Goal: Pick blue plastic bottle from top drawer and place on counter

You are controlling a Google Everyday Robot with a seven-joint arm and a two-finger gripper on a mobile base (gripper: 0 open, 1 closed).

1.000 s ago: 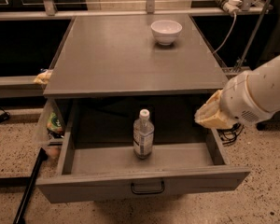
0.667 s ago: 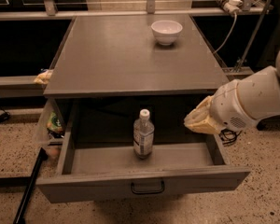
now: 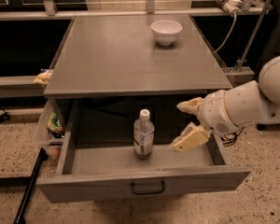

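Note:
The blue plastic bottle (image 3: 143, 133), clear with a white cap and pale label, stands upright in the middle of the open top drawer (image 3: 144, 183). The drawer is pulled out, with a dark bail handle on its front panel. My gripper (image 3: 183, 126) is over the drawer's right part, to the right of the bottle and apart from it. It is open, with one cream finger (image 3: 189, 106) above and the other below. The grey counter (image 3: 130, 55) lies behind and above the drawer.
A white bowl (image 3: 166, 31) sits at the back right of the counter. A clear bin with packets (image 3: 53, 125) hangs at the cabinet's left side. A black pole (image 3: 30, 188) leans at the lower left. Cables and a power strip (image 3: 226, 1) are at the upper right.
My gripper has moved left over the drawer toward the bottle and its fingers have spread apart. The bottle has not moved.

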